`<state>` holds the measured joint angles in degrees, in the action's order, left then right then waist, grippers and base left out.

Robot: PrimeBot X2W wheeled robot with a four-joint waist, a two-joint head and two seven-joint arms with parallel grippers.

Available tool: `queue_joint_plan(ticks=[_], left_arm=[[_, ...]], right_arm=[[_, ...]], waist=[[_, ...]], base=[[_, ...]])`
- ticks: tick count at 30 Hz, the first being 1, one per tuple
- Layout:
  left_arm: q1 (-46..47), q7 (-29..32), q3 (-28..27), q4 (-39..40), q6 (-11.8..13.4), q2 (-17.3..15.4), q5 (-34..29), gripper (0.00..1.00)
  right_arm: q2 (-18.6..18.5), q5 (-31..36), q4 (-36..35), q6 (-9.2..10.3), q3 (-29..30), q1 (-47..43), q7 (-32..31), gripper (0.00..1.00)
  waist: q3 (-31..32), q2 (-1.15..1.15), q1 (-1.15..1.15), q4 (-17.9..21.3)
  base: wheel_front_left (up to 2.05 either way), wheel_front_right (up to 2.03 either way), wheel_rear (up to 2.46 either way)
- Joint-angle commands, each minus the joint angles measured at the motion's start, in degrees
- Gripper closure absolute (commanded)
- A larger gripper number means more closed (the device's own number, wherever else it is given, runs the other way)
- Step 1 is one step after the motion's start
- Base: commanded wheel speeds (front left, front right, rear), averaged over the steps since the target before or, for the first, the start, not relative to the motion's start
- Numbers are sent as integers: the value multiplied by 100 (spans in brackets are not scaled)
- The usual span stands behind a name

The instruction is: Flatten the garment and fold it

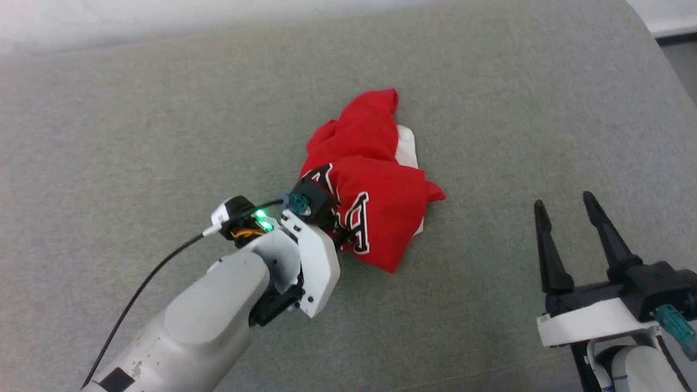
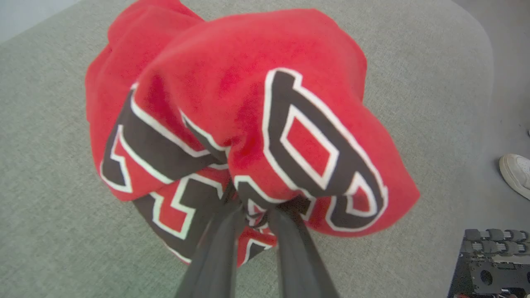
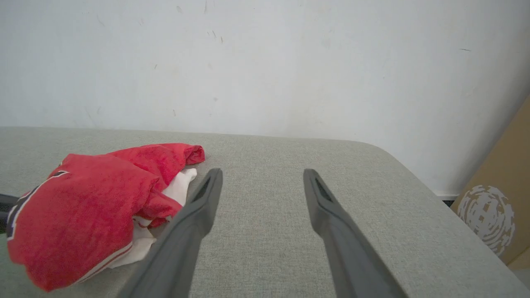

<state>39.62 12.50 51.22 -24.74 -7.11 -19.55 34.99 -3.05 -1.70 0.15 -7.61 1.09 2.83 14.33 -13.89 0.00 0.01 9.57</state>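
We see a grey woven-fabric tabletop [image 1: 490, 98] across the head view, its rounded corner at the upper right. In the right wrist view a scuffed white wall [image 3: 265, 62] rises behind it, with a swirl-printed cardboard box [image 3: 507, 165] at the right edge. In the left wrist view, a white shoe [image 2: 515, 171] rests on the grey floor [image 2: 507, 103] at the right edge, above a dark knobbed device [image 2: 492, 265] in the lower right corner.

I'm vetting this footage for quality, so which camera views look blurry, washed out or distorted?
Head view: evenly lit, sharp, top left corner washed out. Left wrist view: the shirt is soft and bulged by the wide lens, the left gripper smeared close up. Right wrist view: soft even light, the right gripper slightly blurred.
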Motion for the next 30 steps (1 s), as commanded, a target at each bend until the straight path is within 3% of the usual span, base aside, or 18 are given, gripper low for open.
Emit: queue_joint_plan(ticks=[1,2,9,18,24,30], left_arm=[[-49,-87,58,-19,-37,-6,20,35],[-58,-180,93,-73,-37,-19,41,0],[3,-1026,-78,-247,32,-51,32,0],[-405,-2214,-838,338,507,-323,338,0],[-1282,-2677,-1503,1044,1088,-617,534,0],[-2375,-2746,-2320,1842,1628,-525,259,0]], right_arm=[[17,-43,22,12,-37,93,46,0],[17,-56,47,12,-56,104,46,0],[17,39,140,12,-11,81,3,0],[17,129,66,12,162,-244,-172,0],[17,109,-29,12,270,-493,-265,0],[17,85,-55,12,301,-694,-292,0]], waist=[[-137,0,-1,107],[-134,0,-1,79],[192,0,-1,-292],[946,0,-1,-882],[1211,0,-1,-1132],[1291,0,-1,-1315]], base=[[0,0,0],[0,0,0],[0,0,0],[0,0,0],[0,0,0],[0,0,0]])
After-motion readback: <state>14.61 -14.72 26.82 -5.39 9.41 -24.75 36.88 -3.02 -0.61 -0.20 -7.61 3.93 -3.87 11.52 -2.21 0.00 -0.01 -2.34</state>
